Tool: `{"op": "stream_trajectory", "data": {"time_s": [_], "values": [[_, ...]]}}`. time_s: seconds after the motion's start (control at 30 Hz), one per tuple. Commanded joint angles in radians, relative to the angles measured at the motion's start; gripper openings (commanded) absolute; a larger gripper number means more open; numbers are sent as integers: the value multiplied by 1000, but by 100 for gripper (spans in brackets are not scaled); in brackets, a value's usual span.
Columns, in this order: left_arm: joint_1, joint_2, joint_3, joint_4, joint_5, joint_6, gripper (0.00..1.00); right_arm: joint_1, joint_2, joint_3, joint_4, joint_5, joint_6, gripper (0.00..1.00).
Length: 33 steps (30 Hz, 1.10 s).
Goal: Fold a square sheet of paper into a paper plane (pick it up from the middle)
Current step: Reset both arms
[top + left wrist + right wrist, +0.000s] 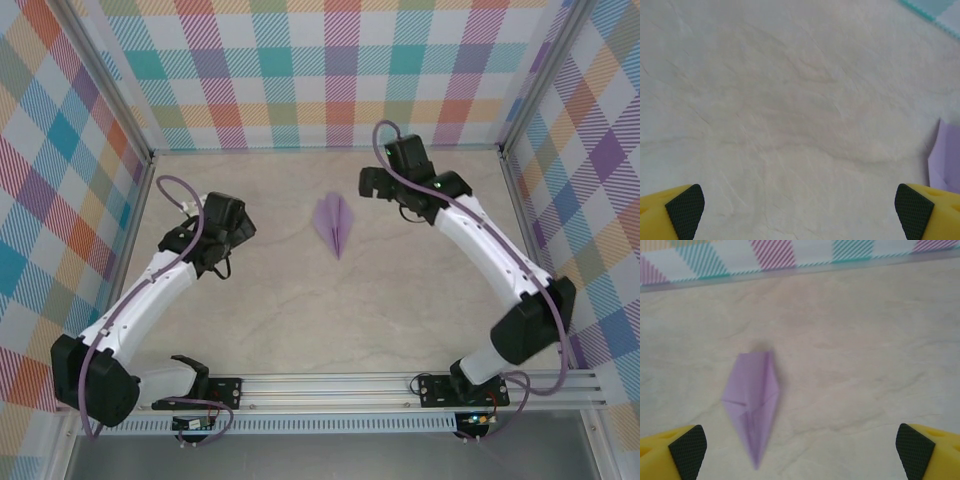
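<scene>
The square sheet of paper lies folded into a slim lavender paper plane (333,224) flat on the table's middle, its tip pointing toward the arms. In the right wrist view the paper plane (752,400) rests to the left, ahead of my right gripper (800,452), which is open with nothing between its fingers. My right gripper (373,183) hovers just right of the plane, apart from it. My left gripper (232,232) stands left of the plane. From the left wrist, this gripper (800,212) is open over bare table, and a lavender edge of the plane (947,160) shows at the right.
The pale marbled tabletop (300,300) is enclosed by checked walls (330,70) at the back and sides. An aluminium rail (350,385) with both arm bases runs along the near edge.
</scene>
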Motion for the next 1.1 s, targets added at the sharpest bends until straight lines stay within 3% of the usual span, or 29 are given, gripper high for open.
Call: {"op": "stream_trajectory", "data": {"time_s": [0.0, 0.17, 0.27, 0.43, 0.6, 0.8, 1.07], "values": [[42, -49, -57, 82, -123, 122, 100, -59, -121, -174, 159, 157, -83, 100], [83, -72, -199, 268, -270, 212, 100, -186, -277, -483, 326, 276, -73, 100], [105, -57, -303, 458, -246, 351, 100, -246, -332, -664, 447, 276, -55, 100], [119, -44, -462, 704, -258, 467, 100, -296, -321, -876, 657, 290, -66, 100], [156, -14, -583, 948, -158, 567, 100, -324, -206, -945, 812, 302, -141, 100], [204, 29, -699, 1236, 13, 630, 100, -328, -159, -1017, 1094, 129, -303, 100], [291, 129, -725, 1423, 256, 679, 100, -357, -90, -1059, 1345, -130, -404, 100]]}}
